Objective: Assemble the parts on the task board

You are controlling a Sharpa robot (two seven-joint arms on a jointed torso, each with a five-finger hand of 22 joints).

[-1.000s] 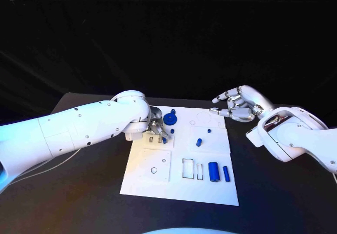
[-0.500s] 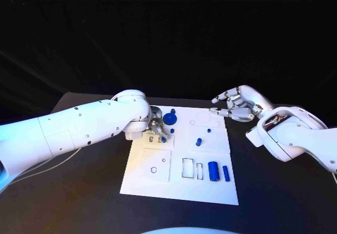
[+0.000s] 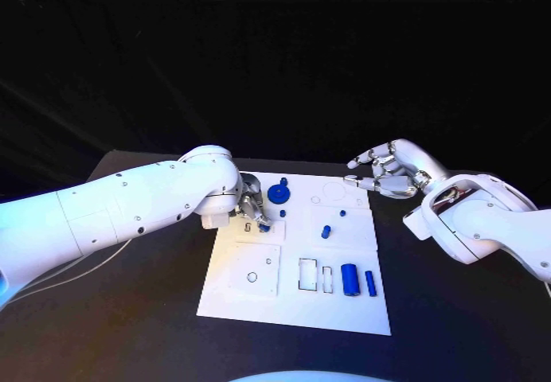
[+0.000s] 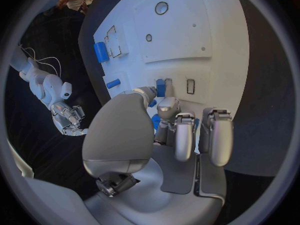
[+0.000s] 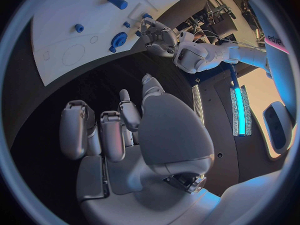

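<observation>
One small blue part [image 4: 160,88] sits pinched in my left hand [image 3: 252,208] at the task board's [image 3: 293,302] far left edge, my right hand [image 3: 384,173] hovers spread and empty, and I worry a tilt could jam it.

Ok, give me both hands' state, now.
Left hand: pinches a small blue part over the task board.
Right hand: open, holds nothing, fingers apart.
</observation>
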